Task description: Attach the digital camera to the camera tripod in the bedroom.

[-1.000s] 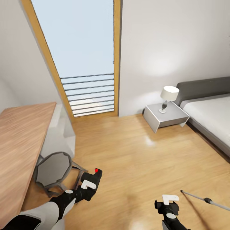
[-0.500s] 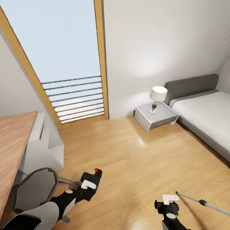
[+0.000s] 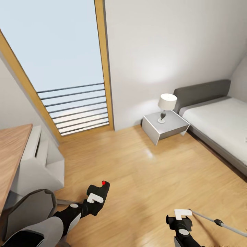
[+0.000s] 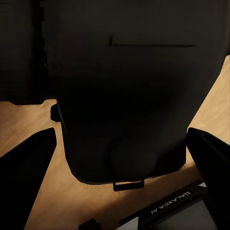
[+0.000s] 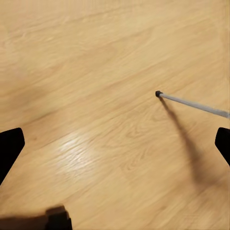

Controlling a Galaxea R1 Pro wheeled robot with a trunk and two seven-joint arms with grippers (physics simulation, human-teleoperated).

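My left gripper (image 3: 97, 197) is shut on the digital camera (image 3: 99, 189), a small black body whose round red button (image 3: 103, 183) faces up, low over the wood floor. In the left wrist view the dark camera body (image 4: 124, 96) sits between both black fingers (image 4: 24, 167). My right gripper (image 3: 181, 216) hangs open at the lower right with nothing in it; its fingers (image 5: 9, 148) stand wide apart. One silver leg of the camera tripod (image 3: 219, 223) slants across the floor just right of it, ending in a black foot (image 5: 158, 93). The tripod's head is out of view.
A grey bed (image 3: 219, 120) stands at the right, with a grey nightstand (image 3: 164, 128) and lamp (image 3: 167, 103) beside it. A tall wood-framed window (image 3: 68, 75) is at the back. At the left are a wooden desk (image 3: 10, 154), white shelf unit (image 3: 41, 161) and grey chair (image 3: 27, 212).
The whole view has swung to the right: desk, chair and window have slid left and more of the bed shows. Both arms keep their pose; the camera stays held.
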